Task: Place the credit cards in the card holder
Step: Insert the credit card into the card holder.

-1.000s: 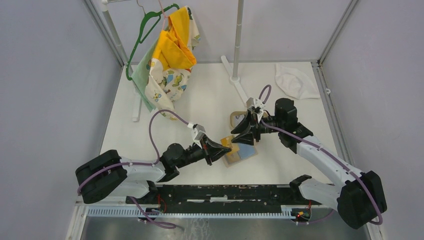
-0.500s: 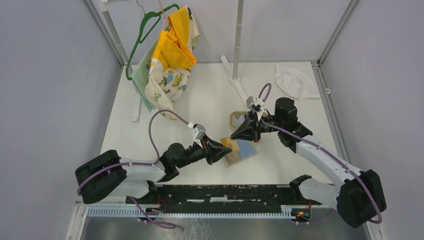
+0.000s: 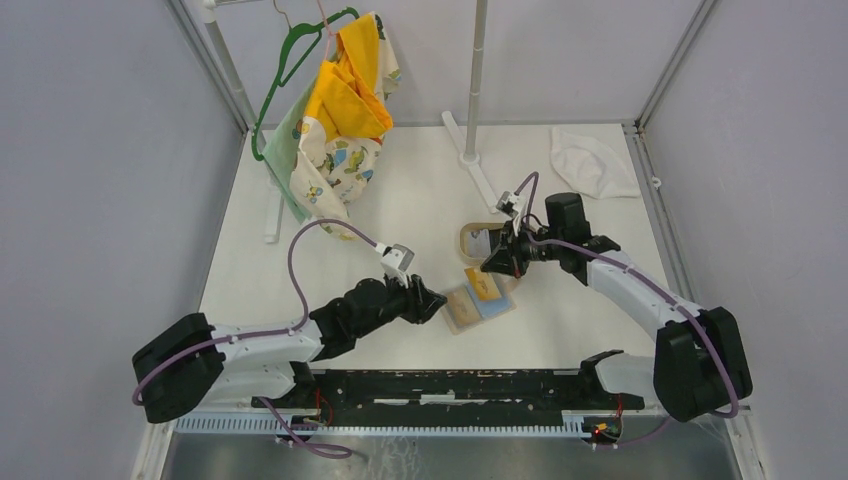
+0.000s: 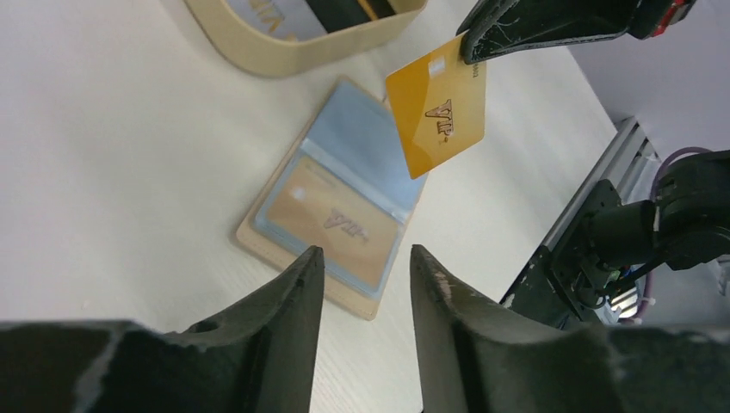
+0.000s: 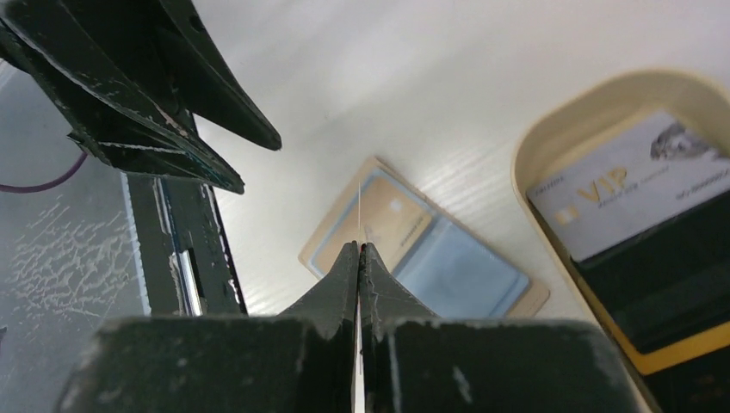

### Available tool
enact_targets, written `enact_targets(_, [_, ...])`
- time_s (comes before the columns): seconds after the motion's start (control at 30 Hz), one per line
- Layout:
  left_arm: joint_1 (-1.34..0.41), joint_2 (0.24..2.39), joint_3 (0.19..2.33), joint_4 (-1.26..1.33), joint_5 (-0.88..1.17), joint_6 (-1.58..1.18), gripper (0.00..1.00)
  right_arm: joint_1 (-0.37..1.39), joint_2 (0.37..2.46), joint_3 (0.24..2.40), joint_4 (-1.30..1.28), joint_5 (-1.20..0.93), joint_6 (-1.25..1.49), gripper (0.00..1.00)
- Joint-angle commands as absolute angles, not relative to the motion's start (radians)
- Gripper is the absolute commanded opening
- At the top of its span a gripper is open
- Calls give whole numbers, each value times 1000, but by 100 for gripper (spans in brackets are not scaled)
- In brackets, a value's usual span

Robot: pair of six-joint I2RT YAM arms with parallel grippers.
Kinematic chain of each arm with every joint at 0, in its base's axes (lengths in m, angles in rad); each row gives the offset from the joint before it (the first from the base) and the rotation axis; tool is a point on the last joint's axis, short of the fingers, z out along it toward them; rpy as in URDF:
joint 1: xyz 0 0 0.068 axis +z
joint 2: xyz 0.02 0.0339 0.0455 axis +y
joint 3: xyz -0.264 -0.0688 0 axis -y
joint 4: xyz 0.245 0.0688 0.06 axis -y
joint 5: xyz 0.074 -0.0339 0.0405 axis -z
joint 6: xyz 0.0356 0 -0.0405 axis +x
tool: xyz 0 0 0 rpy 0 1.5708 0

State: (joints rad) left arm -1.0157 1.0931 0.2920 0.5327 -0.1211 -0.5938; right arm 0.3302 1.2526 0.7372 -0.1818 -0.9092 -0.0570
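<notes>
At the back left, some yellow and patterned clothes [image 3: 345, 110] hang from a green hanger [image 3: 290, 60]. Nearer me, the left claw [image 3: 438, 300] hovers low over the white table [image 3: 400, 200], its fingers apart with nothing between them, just left of the card holder [image 3: 478, 308]. The card holder lies opened flat on the table. One gold card [image 4: 331, 219] sits tucked under the clear sleeve on its left half, and the other half shows bare light blue. Over that blue half hangs a second gold card [image 4: 437, 116], tilted with a corner pointing down, pinched along its top edge by the right claw [image 3: 493, 267], whose fingers are clamped tight on it. I can't tell whether the corner touches the holder. Just behind sits an oval tan tray [image 5: 551, 129] holding a silver card [image 5: 620, 189] on top of some dark cards [image 5: 680, 284]. Far off at the back right lies a white cloth [image 3: 592, 160].
</notes>
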Motion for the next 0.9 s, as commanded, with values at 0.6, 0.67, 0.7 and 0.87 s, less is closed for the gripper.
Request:
enact_targets(0.6, [-1040, 1346, 434, 332, -250, -760, 47, 247, 1402, 604, 24, -1016, 120, 0])
enact_targets(0.67, [-1045, 1360, 443, 324, -254, -764, 46, 237, 1402, 602, 39, -1027, 132, 0])
enact_targets(0.7, [-1046, 1369, 449, 320, -254, -766, 46, 235, 1401, 597, 49, -1024, 136, 0])
enact_targets(0.87, [-1052, 1402, 467, 318, -252, -769, 45, 226, 1411, 566, 116, -1026, 179, 0])
